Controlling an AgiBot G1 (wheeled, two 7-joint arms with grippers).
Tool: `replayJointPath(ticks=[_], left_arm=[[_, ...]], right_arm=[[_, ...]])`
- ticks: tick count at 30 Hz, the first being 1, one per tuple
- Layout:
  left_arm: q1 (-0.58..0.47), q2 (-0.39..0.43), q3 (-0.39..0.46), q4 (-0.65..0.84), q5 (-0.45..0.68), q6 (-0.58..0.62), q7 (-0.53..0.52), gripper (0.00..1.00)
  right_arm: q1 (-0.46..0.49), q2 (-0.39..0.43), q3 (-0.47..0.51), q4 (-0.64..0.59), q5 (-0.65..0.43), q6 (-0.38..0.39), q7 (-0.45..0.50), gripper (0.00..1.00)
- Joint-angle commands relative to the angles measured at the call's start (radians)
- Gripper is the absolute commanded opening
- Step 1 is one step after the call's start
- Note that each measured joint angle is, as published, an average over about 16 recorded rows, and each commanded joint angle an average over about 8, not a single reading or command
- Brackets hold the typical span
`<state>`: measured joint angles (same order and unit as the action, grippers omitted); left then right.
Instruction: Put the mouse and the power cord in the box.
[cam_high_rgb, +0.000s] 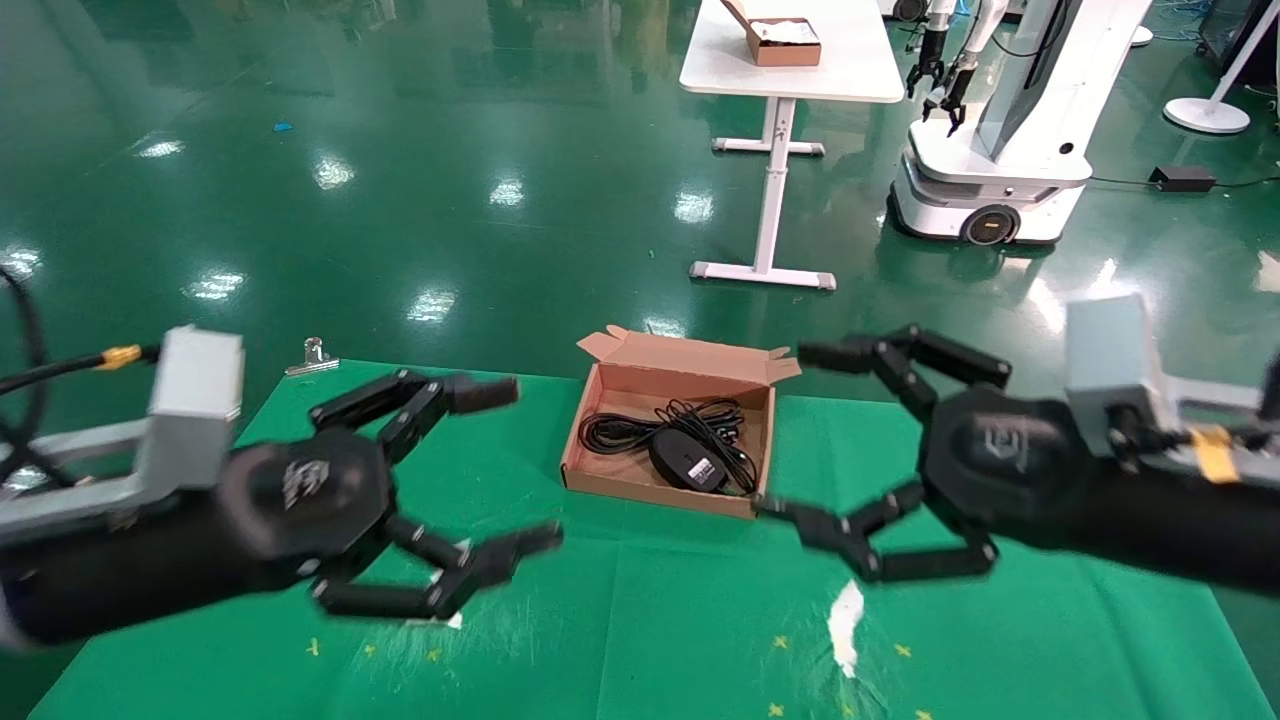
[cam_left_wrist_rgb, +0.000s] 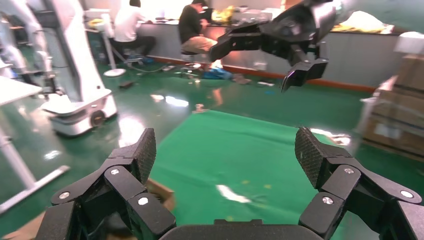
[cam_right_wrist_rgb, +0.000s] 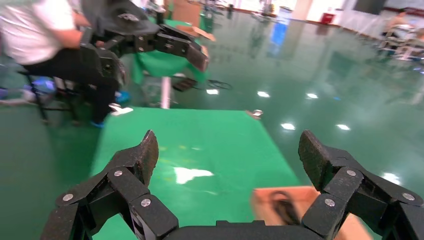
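Observation:
The brown cardboard box (cam_high_rgb: 640, 487) lies open on the green cloth, its lid flap tilted back. Inside it rests the black mouse (cam_high_rgb: 688, 458), white label up, beside the looped black power cord (cam_high_rgb: 612, 431). My left gripper (cam_high_rgb: 520, 466) hovers left of the box, open and holding nothing. My right gripper (cam_high_rgb: 795, 432) hovers just right of the box, also open and holding nothing. In the left wrist view my own fingers (cam_left_wrist_rgb: 226, 150) are spread wide over the cloth, with a corner of the box (cam_left_wrist_rgb: 164, 194) beside them. The right wrist view shows spread fingers (cam_right_wrist_rgb: 227, 150) and the blurred box (cam_right_wrist_rgb: 261, 201).
The green cloth (cam_high_rgb: 650, 620) carries a white tape mark (cam_high_rgb: 845, 625) near the front. A metal clip (cam_high_rgb: 313, 355) sits at the cloth's far left edge. Beyond stand a white table (cam_high_rgb: 790, 75) with a small brown box (cam_high_rgb: 785, 42) and another robot (cam_high_rgb: 1000, 150).

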<state>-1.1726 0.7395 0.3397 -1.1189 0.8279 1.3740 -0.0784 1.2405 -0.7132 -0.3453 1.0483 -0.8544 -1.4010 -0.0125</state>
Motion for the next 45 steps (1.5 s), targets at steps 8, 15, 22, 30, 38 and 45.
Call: replayJointPath(ticks=[8,15,22,30,38,45], left_arm=[[0.083,-0.108,-0.051,-0.139,-0.082,0.103,-0.092,1.0],[0.106,-0.139,-0.064,-0.181,-0.106,0.132,-0.112,1.0],[0.105,-0.137,-0.064,-0.178,-0.106,0.131,-0.111,1.0],[0.102,-0.133,-0.062,-0.172,-0.102,0.127,-0.111,1.0],[0.1,-0.131,-0.061,-0.168,-0.1,0.124,-0.11,1.0],[0.099,-0.13,-0.061,-0.167,-0.099,0.123,-0.11,1.0]], right_arm=[[-0.123,0.076,0.049,0.175,0.092,-0.07,0.148,1.0],[-0.185,0.113,0.073,0.263,0.138,-0.106,0.215,1.0],[-0.187,0.115,0.075,0.264,0.141,-0.107,0.214,1.0],[-0.177,0.108,0.07,0.25,0.133,-0.101,0.207,1.0],[-0.171,0.105,0.068,0.243,0.128,-0.098,0.203,1.0],[-0.169,0.104,0.067,0.239,0.126,-0.096,0.202,1.0]])
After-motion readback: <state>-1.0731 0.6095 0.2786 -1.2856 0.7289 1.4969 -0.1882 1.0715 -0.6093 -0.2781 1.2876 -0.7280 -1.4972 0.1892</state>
